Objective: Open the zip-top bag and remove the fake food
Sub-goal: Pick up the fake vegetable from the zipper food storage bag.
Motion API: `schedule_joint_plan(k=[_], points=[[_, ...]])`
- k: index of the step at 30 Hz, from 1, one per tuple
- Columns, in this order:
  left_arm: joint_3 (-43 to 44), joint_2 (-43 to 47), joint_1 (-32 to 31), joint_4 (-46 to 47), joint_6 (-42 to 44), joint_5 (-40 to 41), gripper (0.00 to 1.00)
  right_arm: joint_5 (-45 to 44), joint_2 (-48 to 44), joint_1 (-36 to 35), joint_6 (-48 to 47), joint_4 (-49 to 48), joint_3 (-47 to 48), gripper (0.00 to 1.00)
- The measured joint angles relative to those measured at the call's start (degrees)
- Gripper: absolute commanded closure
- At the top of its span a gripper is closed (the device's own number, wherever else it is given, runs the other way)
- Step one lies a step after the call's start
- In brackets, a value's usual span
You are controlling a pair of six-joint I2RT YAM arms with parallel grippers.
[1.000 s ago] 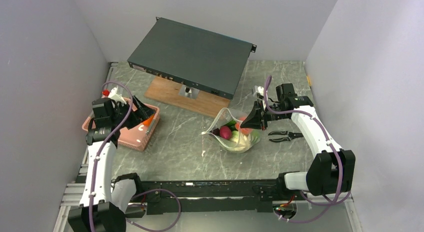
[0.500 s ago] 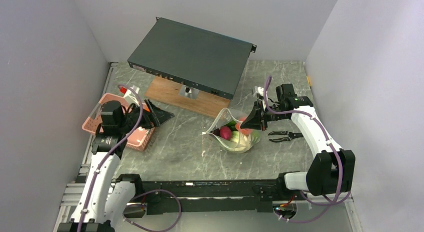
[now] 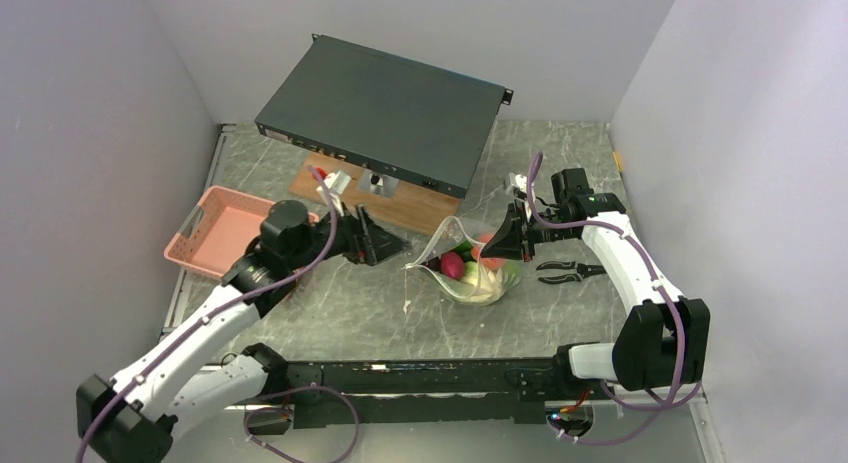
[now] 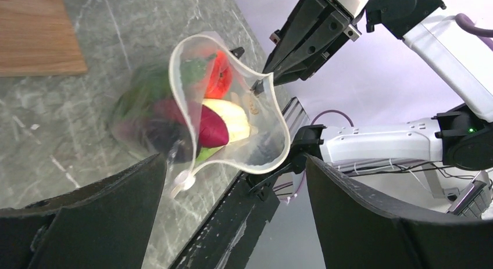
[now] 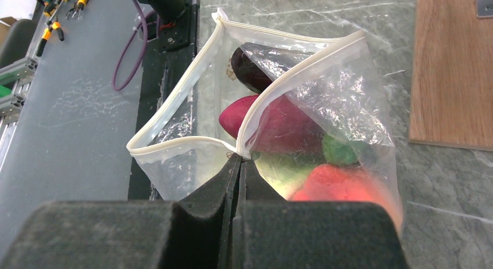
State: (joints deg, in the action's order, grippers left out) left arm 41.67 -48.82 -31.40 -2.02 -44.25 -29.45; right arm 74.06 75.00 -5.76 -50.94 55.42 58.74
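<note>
Zip-top bag [image 3: 470, 279] sits between the arms, mouth gaping, fake food [image 3: 452, 264] inside. If the left claw [image 3: 388, 245] shoves the floppy rim, the mouth could fold shut or slip from the right claw [image 3: 495, 249]. Left claw stands wide open and empty near the mouth; right claw is clamped on the rim.

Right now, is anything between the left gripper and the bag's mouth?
Nothing visible: only table surface separates the open left gripper and the zip-top bag, whose mouth gapes toward it. The right gripper pinches the far rim.
</note>
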Motion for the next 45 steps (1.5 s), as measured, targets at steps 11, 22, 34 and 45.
schedule_joint_plan(k=[11,22,34,45], points=[[11.5,-15.0,-15.4,1.3,-0.4,10.7,0.18,0.0,-0.2,0.0,0.0,-0.1,-0.2,1.0],[20.2,-24.0,-21.7,-8.1,-3.6,20.2,0.39,0.2,-0.8,0.0,0.0,-0.1,-0.4,1.0],[30.9,-31.5,-25.2,-24.2,-3.7,27.9,0.53,0.2,-0.8,-0.4,0.0,-0.1,-0.4,1.0],[32.7,-34.3,-28.5,-31.2,-6.6,35.0,0.48,1.0,-0.8,-2.5,0.1,-0.2,-0.4,1.0]])
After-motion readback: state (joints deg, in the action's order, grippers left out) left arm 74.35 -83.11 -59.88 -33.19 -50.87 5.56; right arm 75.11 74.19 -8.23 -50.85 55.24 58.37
